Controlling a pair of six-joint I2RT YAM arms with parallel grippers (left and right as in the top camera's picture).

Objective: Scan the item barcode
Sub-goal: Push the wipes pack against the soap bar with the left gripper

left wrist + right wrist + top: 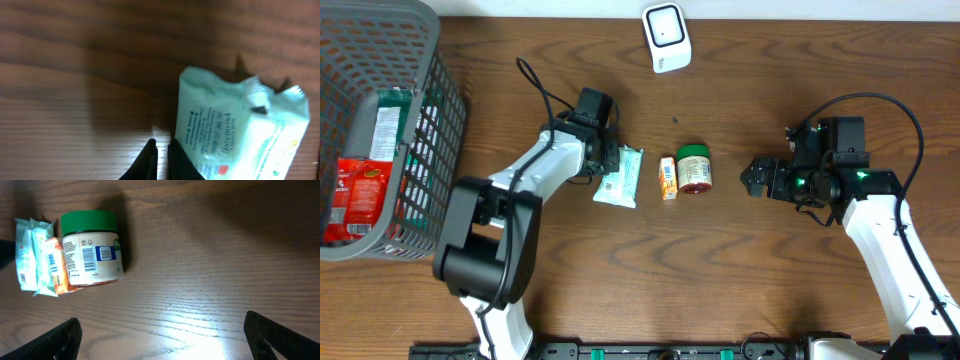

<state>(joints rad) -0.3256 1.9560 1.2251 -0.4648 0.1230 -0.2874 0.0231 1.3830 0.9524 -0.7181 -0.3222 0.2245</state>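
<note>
the jar [695,169] lies on its side in the middle of the table [770,80], lid far and base near, so its long axis runs far to near, barcode up. the right gripper [757,178], fingers wide apart and empty, sits just right of the jar and is nearer to it. the left gripper [607,160], fingers together on the pack's edge, holds the pack. the scanner [666,38] stands well apart at the far edge.
</note>
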